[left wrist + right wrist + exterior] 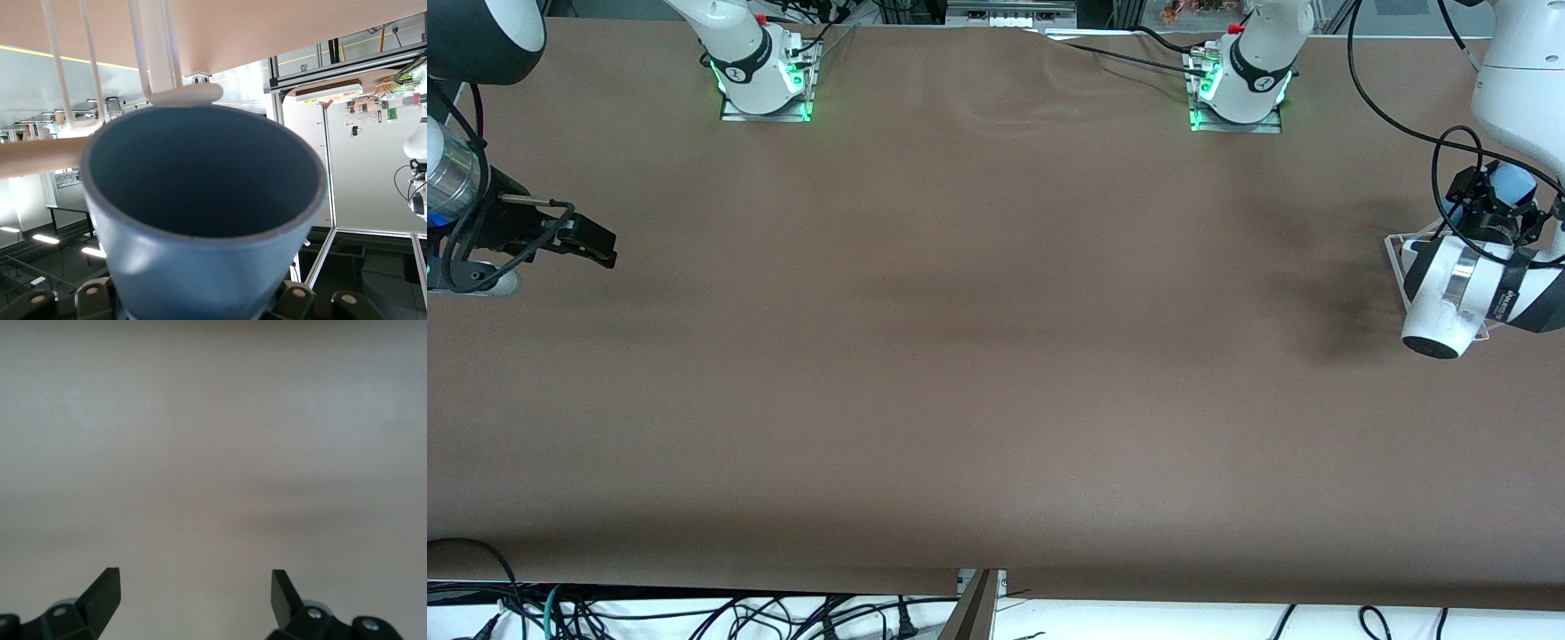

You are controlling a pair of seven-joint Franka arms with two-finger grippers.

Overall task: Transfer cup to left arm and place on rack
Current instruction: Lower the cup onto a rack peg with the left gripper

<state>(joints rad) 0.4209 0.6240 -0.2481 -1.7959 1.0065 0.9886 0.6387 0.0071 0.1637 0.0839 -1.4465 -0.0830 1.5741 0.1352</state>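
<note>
Front view showed the brown surface [978, 373] bare along its near edge and through its middle; both task things sat farther from that camera, at the left arm's end. At about the same depth, at the right arm's end, the right end effector [591, 242] hung high over the surface while its arm waited. In the right wrist view its two dark fingertips [103, 587] stood wide apart with only plain surface between them, so it was released and carried nothing; by judgement it was parked clear of the work because its share of the transfer was done.

Over at the left arm's end, the left end effector [1498, 218] was over the rack [1396, 244], of which only a white corner and some wire showed under the arm's wrist. The cup [1513, 185] appeared as a light-blue patch among the dark fingers. The left wrist view looked straight into the cup's [200, 220] open mouth, with the finger housings at either side of its base, so this end effector was grasping the cup. White wire prongs [157, 47] and a light wooden rod [40, 157] of the rack lay just beside the rim; whether they touched it could not be told.

The cup was held by its base, mouth toward the prongs, presumably so that a prong could enter it. Placement looked close but not yet made.
</note>
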